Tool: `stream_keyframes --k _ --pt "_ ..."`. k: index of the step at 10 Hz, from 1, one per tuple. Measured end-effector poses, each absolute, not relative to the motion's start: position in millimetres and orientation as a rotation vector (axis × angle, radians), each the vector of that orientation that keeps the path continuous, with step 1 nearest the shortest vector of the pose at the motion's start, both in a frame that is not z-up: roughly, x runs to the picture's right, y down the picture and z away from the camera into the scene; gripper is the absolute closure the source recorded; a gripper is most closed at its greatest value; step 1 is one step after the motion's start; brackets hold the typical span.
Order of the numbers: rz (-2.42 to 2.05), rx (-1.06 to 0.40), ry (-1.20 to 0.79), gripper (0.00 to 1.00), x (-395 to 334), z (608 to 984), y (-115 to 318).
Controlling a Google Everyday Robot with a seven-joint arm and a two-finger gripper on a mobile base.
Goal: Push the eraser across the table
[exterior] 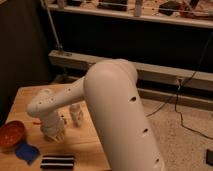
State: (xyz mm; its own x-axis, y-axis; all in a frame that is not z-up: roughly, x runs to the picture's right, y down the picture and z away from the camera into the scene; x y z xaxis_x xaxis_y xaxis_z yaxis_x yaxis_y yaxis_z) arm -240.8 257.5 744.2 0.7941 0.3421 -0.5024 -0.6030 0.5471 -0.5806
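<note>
The eraser (57, 161), a long black bar with pale stripes, lies flat near the front edge of the light wooden table (85, 142). My white arm reaches from the right across the table and bends down at the left. The gripper (56, 133) hangs at the end of the wrist, just above the tabletop, behind the eraser and apart from it. It holds nothing that I can see.
A red-brown bowl (11, 135) sits at the table's left edge, with a flat blue shape (26, 151) in front of it. A small orange stick (36, 121) lies by the wrist. A small pale upright thing (76, 114) stands right of the wrist. The floor lies to the right.
</note>
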Motion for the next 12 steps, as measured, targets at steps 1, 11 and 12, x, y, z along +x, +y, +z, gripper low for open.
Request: stream_keyframes --k 1,11,12 --pt "0.563 -0.811 0.351 1.00 -238.1 741.0 263.7" --pt "0.292 -0.926 0.304 1.00 -244.7 663.8 373.7" --pt "0.291 -0.958 0.251 1.00 -256.3 651.1 367.6"
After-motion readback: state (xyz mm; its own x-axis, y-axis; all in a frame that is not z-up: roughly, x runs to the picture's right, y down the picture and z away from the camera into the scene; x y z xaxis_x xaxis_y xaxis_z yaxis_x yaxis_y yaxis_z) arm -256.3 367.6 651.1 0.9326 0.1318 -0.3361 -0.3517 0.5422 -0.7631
